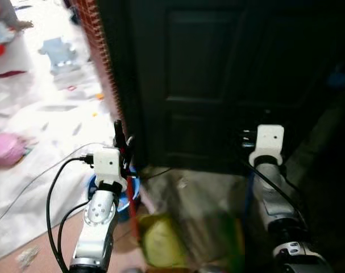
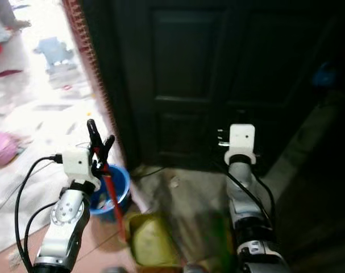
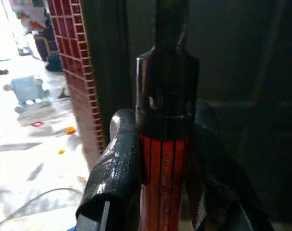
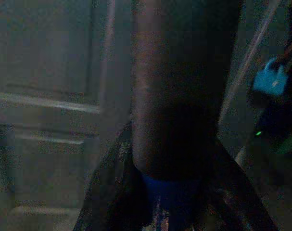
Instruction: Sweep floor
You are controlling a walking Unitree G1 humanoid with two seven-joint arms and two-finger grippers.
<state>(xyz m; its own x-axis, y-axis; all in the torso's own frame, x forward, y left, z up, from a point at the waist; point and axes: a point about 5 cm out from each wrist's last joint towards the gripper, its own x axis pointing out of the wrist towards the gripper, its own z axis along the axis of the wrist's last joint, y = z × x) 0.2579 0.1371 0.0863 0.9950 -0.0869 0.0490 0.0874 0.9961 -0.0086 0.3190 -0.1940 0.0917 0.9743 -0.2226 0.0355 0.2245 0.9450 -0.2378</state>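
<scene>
Left gripper [image 2: 99,136] was at lower left of the head views, fingers [image 3: 114,163] closed narrow around a red handle [image 3: 160,183] with a black cap; by the task, this is probably the dustpan. The handle ran down from the gripper toward the bottom of the frame, past a blue bucket [image 2: 118,182] on the floor. Dustpan not clearly made out; blur at the bottom edge.

Right gripper [image 4: 177,192] was at lower centre-right of the head views, in front of a dark door [image 1: 200,74]. Wrist view: its fingers sat on either side of a thick dark pole [image 4: 179,86] with a blue band at the base, seemingly clamped on it. Picture too dim to say what the pole belongs to.

A yellow-green object [image 1: 158,242], possibly a dustpan, lay at bottom centre, blurred.

Floor [image 1: 53,114] in the upper left was bright and carried scattered bits: a pale blue toy [image 1: 58,54], a pink item [image 1: 4,149], small scraps.

Judgement: tools in hand, sweeping apparently not begun or barely begun; litter on the lit floor remained. Most of the task was left.
</scene>
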